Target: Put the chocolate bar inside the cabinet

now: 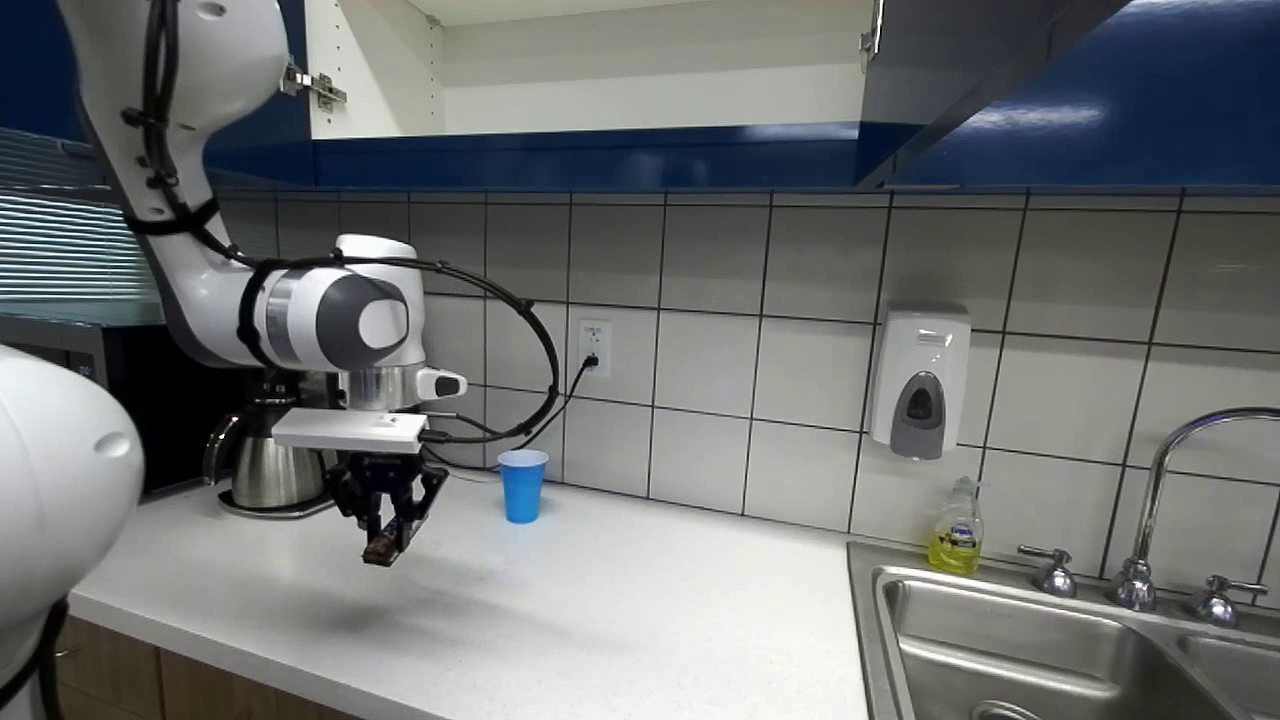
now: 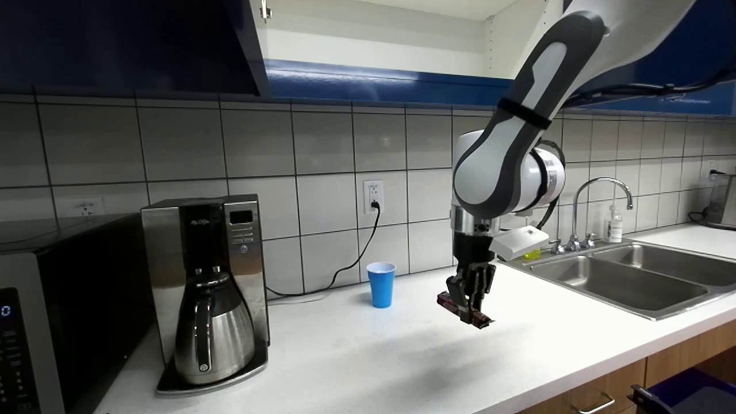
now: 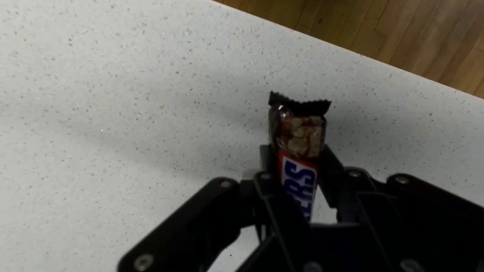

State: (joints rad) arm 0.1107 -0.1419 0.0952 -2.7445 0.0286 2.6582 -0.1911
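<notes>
The chocolate bar, a small dark brown wrapped bar, is in my gripper in both exterior views [image 1: 381, 551] [image 2: 448, 302]. In the wrist view the bar [image 3: 300, 132] shows a white, blue and red label and a crimped black end. My gripper [image 1: 392, 530] [image 2: 472, 307] [image 3: 298, 161] points down and is shut on the bar, holding it above the white counter. Part of the bar is hidden behind the fingers. The cabinet [image 1: 590, 160] [image 2: 379, 80], dark blue with a white interior, is open on the wall above and behind my gripper, its doors swung out.
A blue cup [image 1: 522, 488] [image 2: 381, 286] stands on the counter [image 1: 640, 630] near the tiled wall. A coffee maker [image 2: 241, 276] and a microwave [image 2: 86, 299] stand at one end. A sink [image 1: 1010, 640] with a faucet [image 1: 1150, 500] is at the other. Open cabinet doors [image 1: 960, 90] jut out.
</notes>
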